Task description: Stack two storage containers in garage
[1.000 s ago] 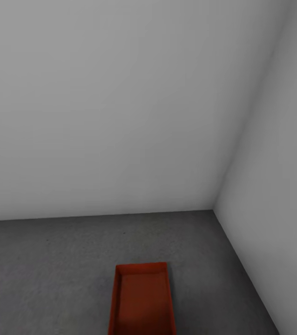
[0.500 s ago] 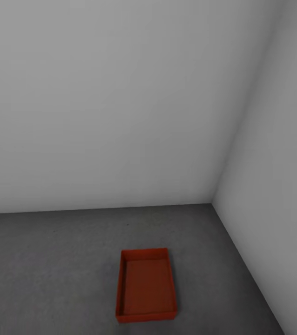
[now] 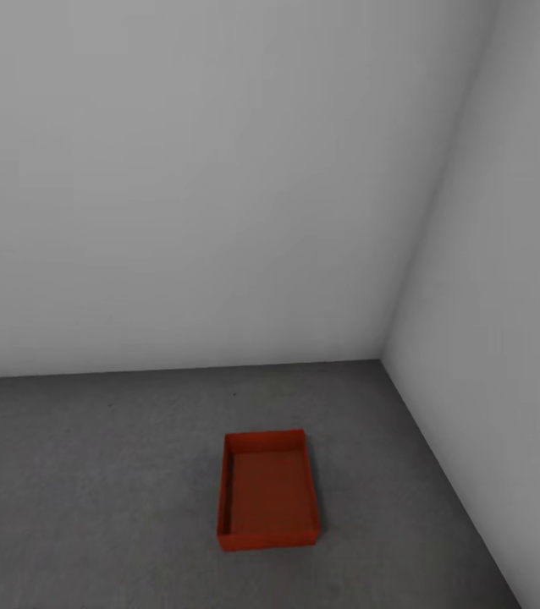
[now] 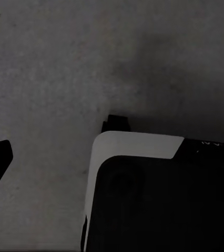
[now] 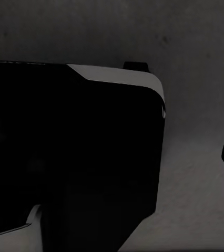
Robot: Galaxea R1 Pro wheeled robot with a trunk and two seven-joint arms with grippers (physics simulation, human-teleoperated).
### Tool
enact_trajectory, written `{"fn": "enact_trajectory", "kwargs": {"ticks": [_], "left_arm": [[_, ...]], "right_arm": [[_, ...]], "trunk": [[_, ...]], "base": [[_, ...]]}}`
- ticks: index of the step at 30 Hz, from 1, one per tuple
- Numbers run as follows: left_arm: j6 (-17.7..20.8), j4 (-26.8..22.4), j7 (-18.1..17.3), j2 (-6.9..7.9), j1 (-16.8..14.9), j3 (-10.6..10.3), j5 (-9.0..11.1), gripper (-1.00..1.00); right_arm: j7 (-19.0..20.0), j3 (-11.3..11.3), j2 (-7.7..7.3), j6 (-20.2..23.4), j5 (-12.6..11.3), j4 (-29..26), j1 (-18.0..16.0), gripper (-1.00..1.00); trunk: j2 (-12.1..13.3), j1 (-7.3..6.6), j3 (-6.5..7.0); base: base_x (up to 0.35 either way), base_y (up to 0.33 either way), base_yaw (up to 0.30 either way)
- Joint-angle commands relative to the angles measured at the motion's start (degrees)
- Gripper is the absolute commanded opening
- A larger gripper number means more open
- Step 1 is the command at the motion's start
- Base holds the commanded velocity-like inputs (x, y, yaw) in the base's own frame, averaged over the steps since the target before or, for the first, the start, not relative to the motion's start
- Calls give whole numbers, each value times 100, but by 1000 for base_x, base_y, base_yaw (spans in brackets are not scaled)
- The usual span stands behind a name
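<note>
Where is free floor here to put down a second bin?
The concrete floor lies bare to the left of the bin, up to the back wall. A bare strip also runs between the bin and that wall. To the right it is tighter: a narrower band of floor separates the bin from the side wall.

I face a bare corner of the garage. A plain white wall (image 3: pixel 185 186) spans the view from nine o'clock to about one o'clock, and a second white wall (image 3: pixel 507 321) runs along the three o'clock side; they meet in a straight vertical seam. Below lies the floor (image 3: pixel 92 491), rough dark grey concrete, faintly speckled, filling the six o'clock part. The light is soft and even, with the walls shading gently greyer toward the corner.
</note>
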Motion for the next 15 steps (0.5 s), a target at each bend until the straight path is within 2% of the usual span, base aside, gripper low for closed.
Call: {"fn": "enact_trajectory", "kwargs": {"ticks": [1, 7, 15], "left_arm": [[14, -1, -26, 1, -1, 5, 54, 100], [18, -1, -29, 2, 1, 5, 56, 100], [13, -1, -29, -1, 1, 5, 53, 100]], "right_arm": [[-20, 49, 1, -11, -51, 0, -2, 100], [-26, 41, -3, -16, -82, 3, -2, 100], [-28, 40, 1, -20, -82, 6, -2, 100]], "trunk": [[-4, -1, 0], [-4, -1, 17], [-4, -1, 19]], "base": [[-58, 0, -51], [-16, 0, -60], [-1, 0, -252]]}}
